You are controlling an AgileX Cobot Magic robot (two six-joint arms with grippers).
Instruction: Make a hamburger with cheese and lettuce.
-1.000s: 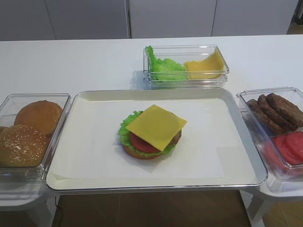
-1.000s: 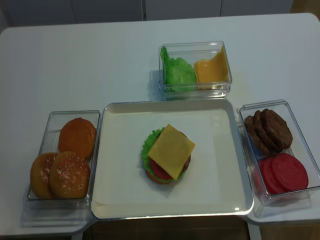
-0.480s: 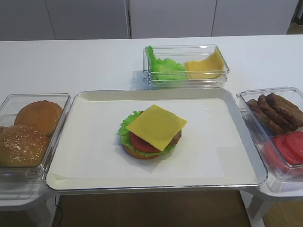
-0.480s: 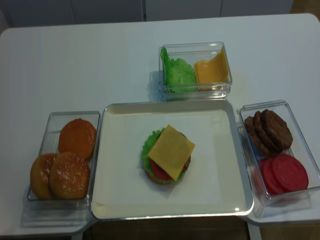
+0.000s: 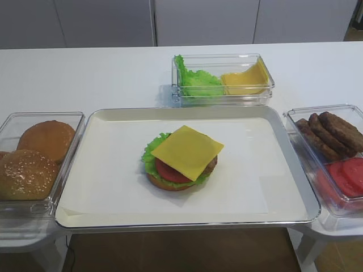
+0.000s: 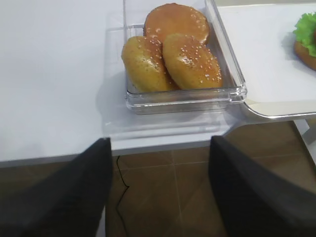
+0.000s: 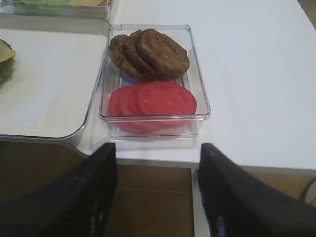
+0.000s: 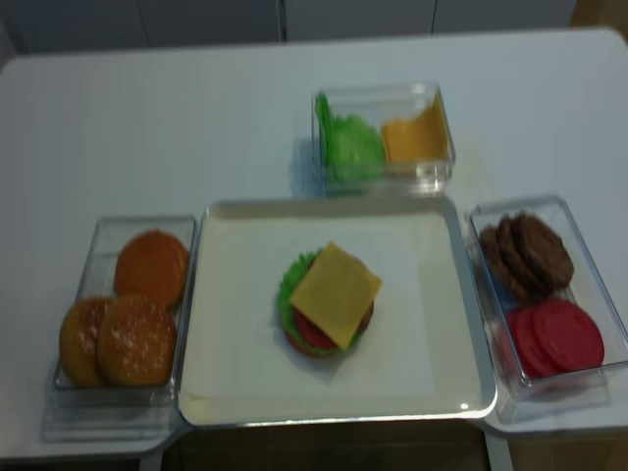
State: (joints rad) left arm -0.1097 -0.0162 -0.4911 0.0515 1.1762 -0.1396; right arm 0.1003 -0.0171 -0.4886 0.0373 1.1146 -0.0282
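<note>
1. Three buns (image 5: 35, 157) sat in a clear bin (image 5: 68, 170) at the left edge of the table (image 5: 85, 73); two were sesame-topped, one plain at the far end.
2. Left gripper (image 6: 158, 192) hung off the table's near edge just before that bin, jaws partly open, holding nothing.
3. Centre: metal tray (image 5: 295, 187) carried the hamburger (image 5: 178, 161). The cheese (image 5: 187, 151) lay flat on top, skewed cornerwise, overhanging the patty. The lettuce (image 5: 151, 152) frilled out on the stack's left side above the bottom bun.
4. Far centre: a clear bin (image 5: 223, 96) held spare green leaves left, yellow slices right.
5. Right: another bin (image 7: 200, 94) held brown patties (image 7: 150, 54) at the far end, tomato slices (image 7: 155, 101) nearer.
6. Right gripper (image 7: 157, 197) hovered off the near edge before it, jaws partly open, empty.
</note>
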